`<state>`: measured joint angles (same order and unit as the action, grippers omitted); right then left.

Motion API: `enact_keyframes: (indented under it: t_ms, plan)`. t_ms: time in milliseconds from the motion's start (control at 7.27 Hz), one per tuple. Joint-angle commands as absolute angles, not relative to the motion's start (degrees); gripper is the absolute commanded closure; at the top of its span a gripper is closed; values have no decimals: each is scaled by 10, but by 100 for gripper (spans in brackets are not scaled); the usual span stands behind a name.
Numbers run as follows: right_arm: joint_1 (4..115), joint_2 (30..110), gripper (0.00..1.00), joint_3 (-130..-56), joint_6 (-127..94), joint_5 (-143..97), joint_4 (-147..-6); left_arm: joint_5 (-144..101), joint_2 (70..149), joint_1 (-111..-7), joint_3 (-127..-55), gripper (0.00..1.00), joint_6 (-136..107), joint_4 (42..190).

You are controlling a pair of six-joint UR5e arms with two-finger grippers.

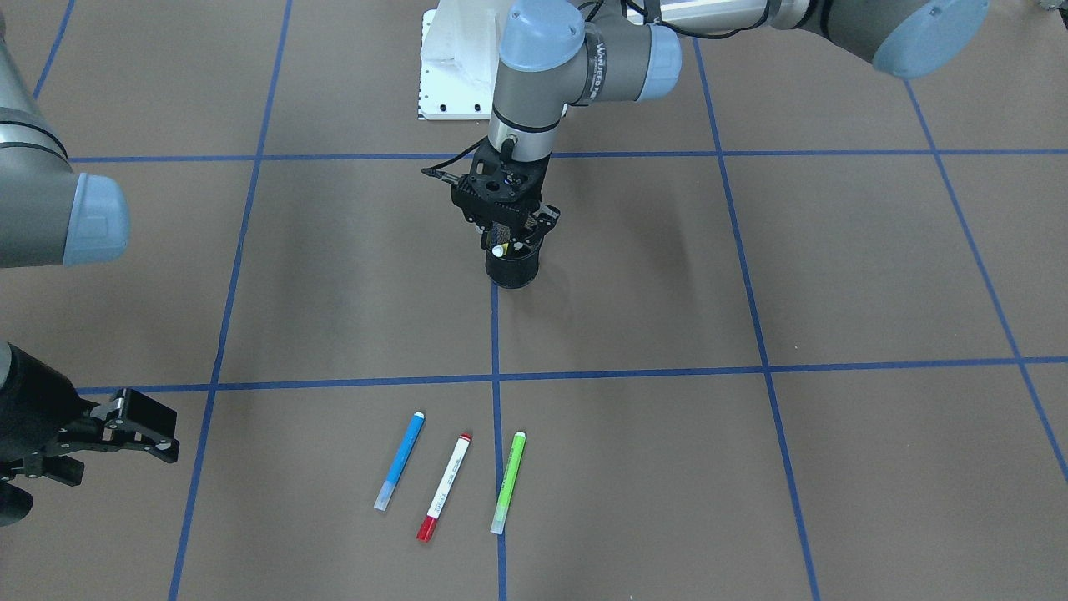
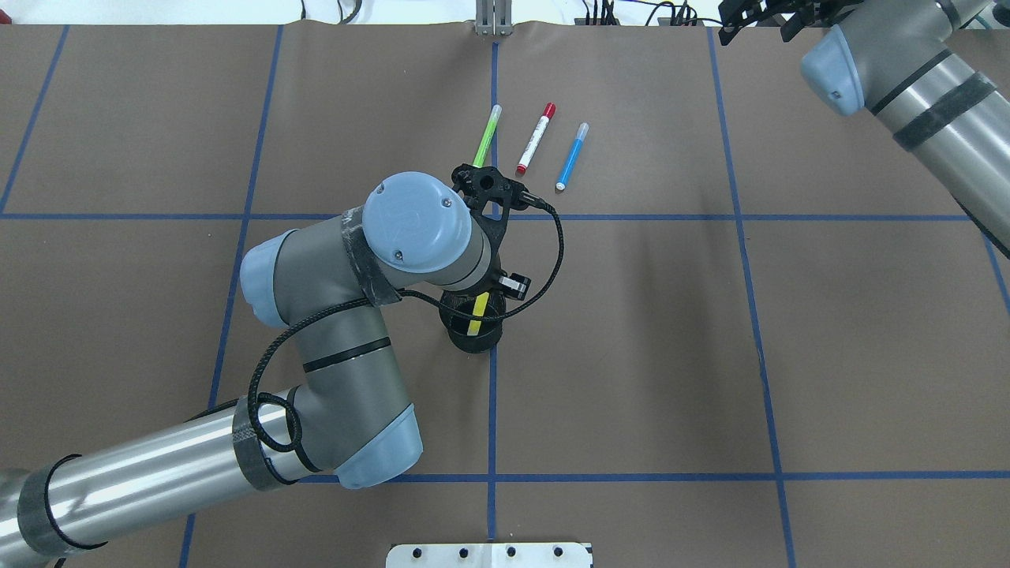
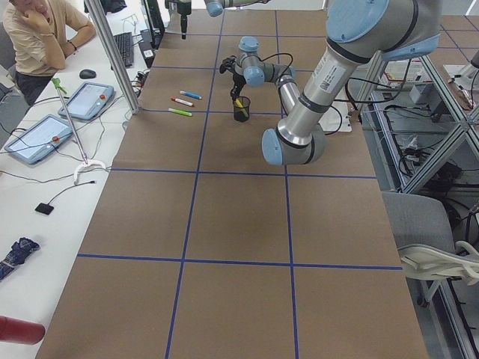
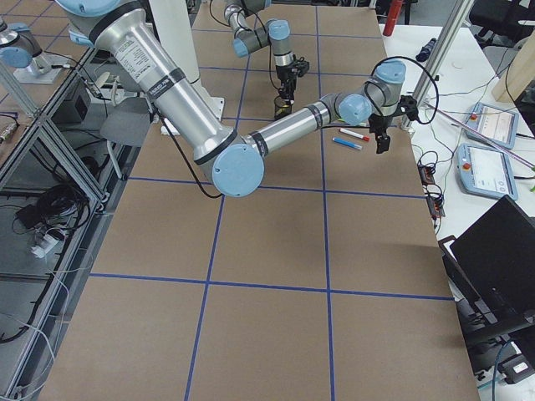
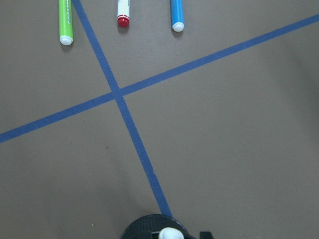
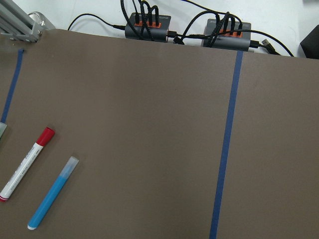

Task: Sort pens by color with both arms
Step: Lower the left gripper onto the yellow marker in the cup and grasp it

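Looming closest beneath the overhead camera, the left arm (image 2: 331,315) is bending across the desk (image 2: 710,355). Its left fingers (image 1: 505,234) are hanging over the black mesh cup (image 1: 513,271), partly closed and closing around the top of the yellow pen. At the far corner the right arm (image 2: 923,95) is holding its right fingers (image 1: 142,436) spread and empty, well apart from the left fingers.

Directly below the left fingers the cup is standing on a tape line, and the yellow pen (image 2: 476,312) is leaning inside it with its tip between them. Beyond the left fingers, away from the robot, the blue pen (image 1: 400,459), red-capped pen (image 1: 445,486) and green pen (image 1: 508,482) are lying in a close row. The blue one is lying nearest the right fingers.

By my reading, the lean is posing the main risk. Fingers closing off-centre could be pushing the pen against the rim, tipping the light cup or dragging it upward. A loose pinch could be letting the slim barrel slip. Setting yellow beside green is calling for care too, since spread fingers could be nudging that neighbour, and both arms reaching for the row together would be risking a collision.
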<state>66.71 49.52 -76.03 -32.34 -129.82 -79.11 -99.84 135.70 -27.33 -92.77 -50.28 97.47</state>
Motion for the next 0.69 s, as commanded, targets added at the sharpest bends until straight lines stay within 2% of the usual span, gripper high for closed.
enact_keyframes:
  t_ms: [0,275,413,550]
  plan:
    - [667,496,1,-760,-323,-1298,-791,-998,1357,-274,-928,71,-503,975]
    - [667,496,1,-760,-323,-1299,-790,-998,1357,-274,-930,95,-505,980]
    - [667,496,1,-760,-323,-1298,-790,-998,1356,-275,-933,100,-505,989]
    - [667,495,1,-760,-323,-1299,-790,-998,1356,-276,-941,100,-504,988]
